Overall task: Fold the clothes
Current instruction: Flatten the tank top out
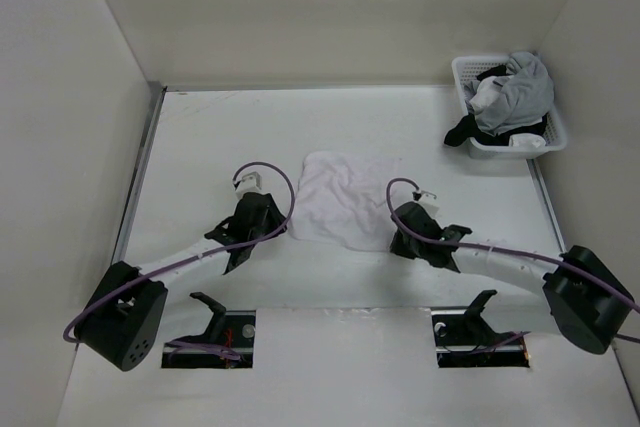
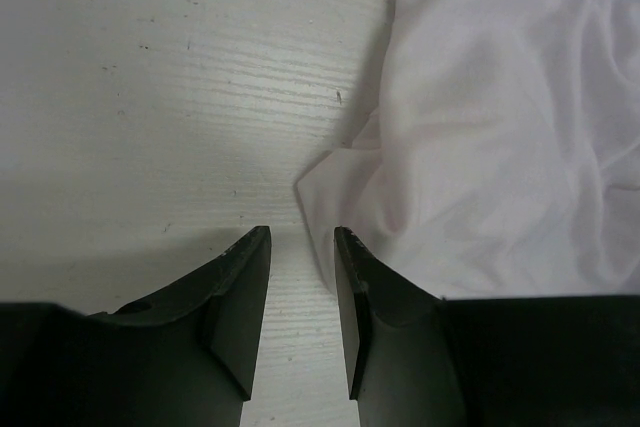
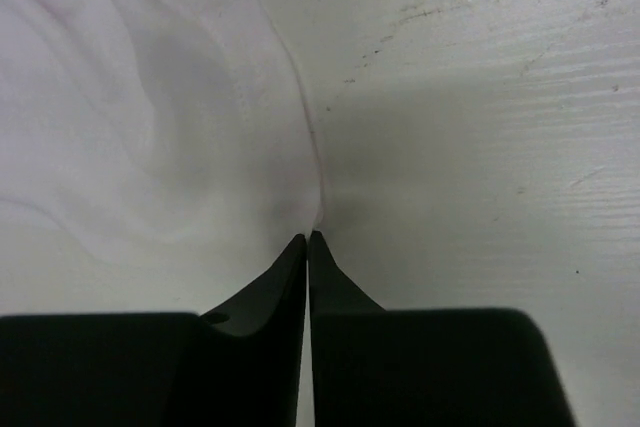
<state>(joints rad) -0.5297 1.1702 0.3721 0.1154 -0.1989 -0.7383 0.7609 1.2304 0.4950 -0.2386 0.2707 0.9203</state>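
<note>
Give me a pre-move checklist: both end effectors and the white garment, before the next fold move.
1. Left end effector open: ok, jaws apart.
2. White garment corner between the left jaws: not ok, it lies just ahead of the tips.
3. Right end effector shut: ok, at the garment's right edge.
4. Right grip actually holds fabric: cannot tell, the edge only meets the tips.
5. Garment flat: not ok, wrinkled.
6. Basket out of the way: ok, far right corner, apart from the garment.
</note>
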